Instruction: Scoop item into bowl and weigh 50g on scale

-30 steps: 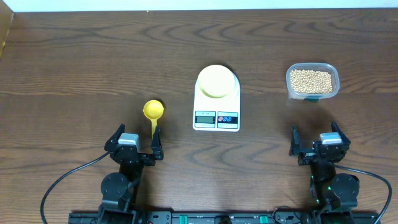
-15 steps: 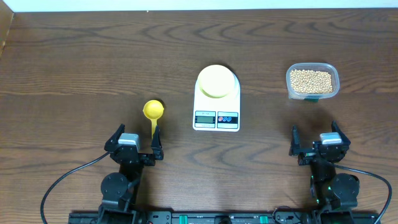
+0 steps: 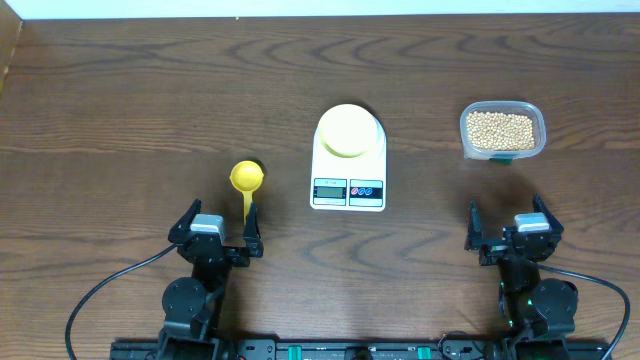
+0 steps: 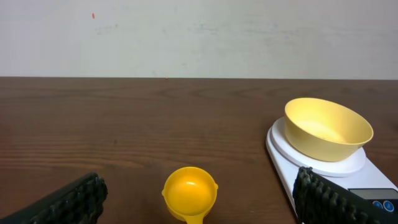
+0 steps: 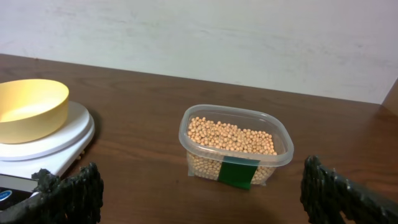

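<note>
— Two grippers show at the near edge of the table (image 3: 120,110); what do they hold?
— Nothing. The left gripper (image 3: 222,207) and the right gripper (image 3: 505,203) are both spread wide, with the end of the scoop's handle showing between the left one's black fingers and only bare wood between the right one's.
— Is there any writing to read?
— None that can be made out. The scale (image 3: 348,170) has a small grey display (image 3: 329,190) and beside it three buttons (image 3: 366,190), one red and two blue, but any digits or print are too small to tell. The clear container (image 3: 541,125) has a plain dark-green label (image 5: 239,172) on its near wall, with no lettering visible.
— Where are the task's things, and how do they lie?
— The white scale sits at the middle of the table. Its long axis runs from near to far, with the display end toward the robot. The pale-yellow bowl (image 3: 348,130) stands upright and empty on the round platform at the far end. The beans (image 3: 500,130) are small, round and tan, and they fill the container. It lies to the right of the scale, well apart from it, ahead of the right gripper. A yellow scoop (image 3: 246,177) lies left of the scale with its cup away from the robot. Its handle points back toward the left gripper, the tip just beside that gripper's right finger.
— Has anything changed from a second ago?
— No. The grippers, scoop, scale, bowl and container all sit where they were in the earlier overhead views.
</note>
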Robot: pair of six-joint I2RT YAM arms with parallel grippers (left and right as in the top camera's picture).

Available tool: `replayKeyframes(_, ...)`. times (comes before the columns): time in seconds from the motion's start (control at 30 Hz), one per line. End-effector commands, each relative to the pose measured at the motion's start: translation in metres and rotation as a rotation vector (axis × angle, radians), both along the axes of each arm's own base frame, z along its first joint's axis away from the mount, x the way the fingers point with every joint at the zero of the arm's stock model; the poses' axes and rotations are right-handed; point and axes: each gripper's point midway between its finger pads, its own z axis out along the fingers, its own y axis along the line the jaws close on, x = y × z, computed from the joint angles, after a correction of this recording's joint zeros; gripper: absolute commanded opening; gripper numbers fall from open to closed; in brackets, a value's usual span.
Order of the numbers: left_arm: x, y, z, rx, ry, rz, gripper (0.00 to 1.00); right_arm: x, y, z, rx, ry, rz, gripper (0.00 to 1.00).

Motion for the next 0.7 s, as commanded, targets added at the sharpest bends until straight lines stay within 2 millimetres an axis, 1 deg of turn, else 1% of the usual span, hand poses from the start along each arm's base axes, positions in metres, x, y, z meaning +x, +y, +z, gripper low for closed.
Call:
replayKeyframes(0.0,-0.001,0.003,-0.016,-0.004,0.049,0.018,0.98,0.0,0.003,0.0,-0.006,-0.001,0.013,0.99)
replayKeyframes(0.13,-0.001,0.003,-0.015,-0.035,0.049,0.022,0.98,0.0,0.003,0.0,-0.006,-0.001,0.013,0.99)
replayKeyframes(0.27,-0.001,0.004,-0.006,-0.037,0.032,0.023,0.97,0.0,0.003,0.0,-0.006,-0.001,0.013,0.99)
replayKeyframes(0.5,-0.002,0.004,0.004,-0.038,0.028,0.022,0.98,0.0,0.003,0.0,-0.006,-0.001,0.013,0.99)
replayKeyframes(0.67,-0.002,0.004,0.006,-0.027,0.092,0.024,0.98,0.0,0.003,0.0,-0.006,-0.001,0.013,0.99)
